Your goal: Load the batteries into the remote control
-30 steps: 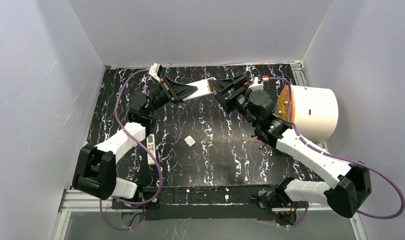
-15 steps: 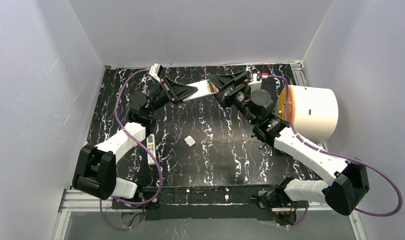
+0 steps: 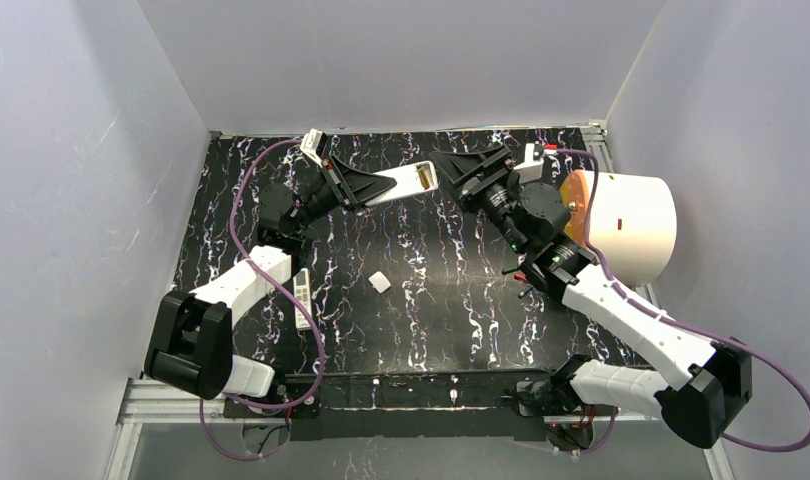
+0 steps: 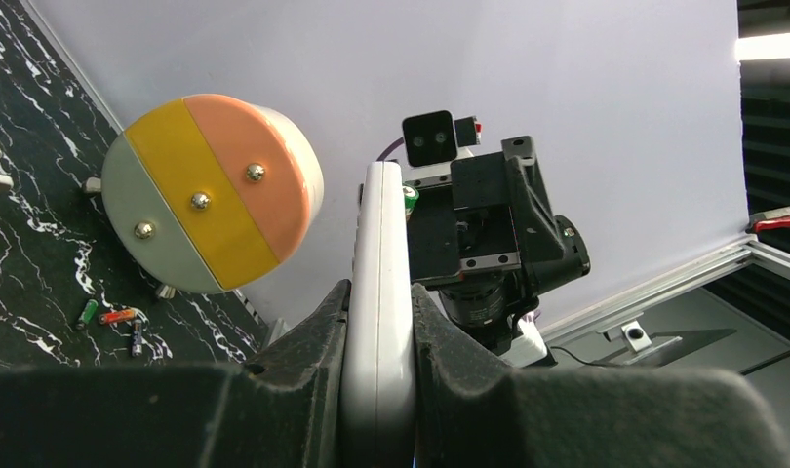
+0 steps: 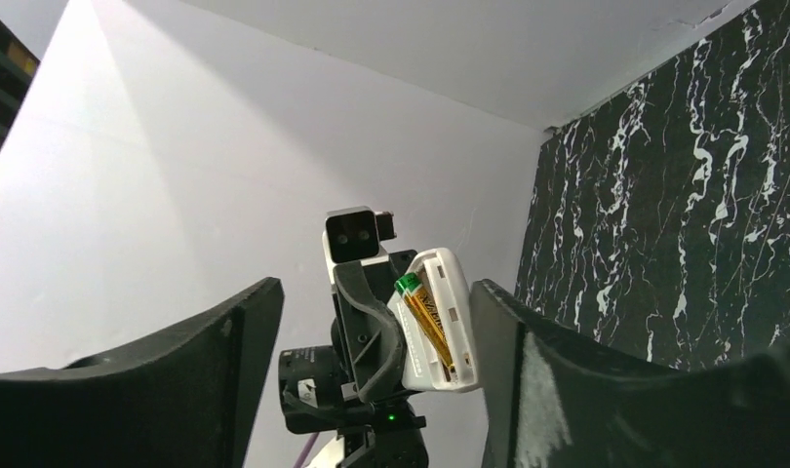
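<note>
Left gripper (image 3: 366, 187) holds remote control (image 3: 406, 181) aloft, facing spread right gripper (image 3: 453, 174)

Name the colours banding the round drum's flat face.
The drum face is banded grey-green, yellow and peach; clearest in the left wrist view.
</note>
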You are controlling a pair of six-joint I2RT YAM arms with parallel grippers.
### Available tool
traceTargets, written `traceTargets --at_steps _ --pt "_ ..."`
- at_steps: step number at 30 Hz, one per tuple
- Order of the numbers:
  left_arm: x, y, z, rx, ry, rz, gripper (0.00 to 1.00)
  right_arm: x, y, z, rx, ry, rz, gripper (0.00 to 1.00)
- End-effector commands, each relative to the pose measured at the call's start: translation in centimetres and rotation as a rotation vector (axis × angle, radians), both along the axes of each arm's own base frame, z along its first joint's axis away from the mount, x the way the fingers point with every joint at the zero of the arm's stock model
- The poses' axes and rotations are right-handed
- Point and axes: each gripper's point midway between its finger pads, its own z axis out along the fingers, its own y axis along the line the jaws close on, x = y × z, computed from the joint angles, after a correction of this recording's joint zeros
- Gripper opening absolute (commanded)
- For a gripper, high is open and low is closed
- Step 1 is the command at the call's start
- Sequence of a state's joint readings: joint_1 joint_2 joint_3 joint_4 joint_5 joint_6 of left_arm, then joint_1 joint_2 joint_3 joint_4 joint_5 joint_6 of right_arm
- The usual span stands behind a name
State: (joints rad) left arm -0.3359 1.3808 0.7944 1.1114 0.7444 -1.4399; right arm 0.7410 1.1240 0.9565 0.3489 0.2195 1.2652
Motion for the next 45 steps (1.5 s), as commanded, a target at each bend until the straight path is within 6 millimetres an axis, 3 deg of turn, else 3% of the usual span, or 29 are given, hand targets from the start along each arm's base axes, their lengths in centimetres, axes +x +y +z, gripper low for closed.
traceTargets --at_steps 1,4,6,16,27,34,38,45 --pt "-0.6 0.1 1.2 -0.011 -0.073 -0.006 0.0 -0.3 -1.9 0.8 -0.06 -0.063 -0.061 0.7" --pt "-0.6 0.1 1.3 -0.013 -0.073 -0.004 0.0 -0.5 -1.9 0.2 -0.111 -0.083 -0.055 0.58" --pt "-0.5 0.0 1.4 -0.016 -0.071 -0.005 0.0 -0.6 -1.6 0.0 -0.155 -0.104 -0.041 0.55" --pt "-0.5 0.0 1.7 -0.02 -0.072 -0.006 0.0 -0.3 -1.7 -1.4 -0.27 -0.097 -0.046 0.46" --pt "-0.1 0.1 1.7 -0.026 -0.066 0.005 0.0 -0.2 0.3 -3.3 -0.404 -0.117 0.052 0.35" --pt "0.1 0.0 1.9 -0.035 -0.067 0.005 0.0 -0.1 0.6 -4.5 -0.461 -0.116 0.072 0.34" --pt "0.1 0.0 1.8 -0.034 -0.068 0.005 0.0 0.0 0.2 -4.0 -0.454 -0.11 0.05 0.36" --pt "0.1 0.0 1.6 -0.029 -0.068 0.003 0.0 0.0 -2.3 -1.1 -0.415 -0.11 -0.065 0.39"
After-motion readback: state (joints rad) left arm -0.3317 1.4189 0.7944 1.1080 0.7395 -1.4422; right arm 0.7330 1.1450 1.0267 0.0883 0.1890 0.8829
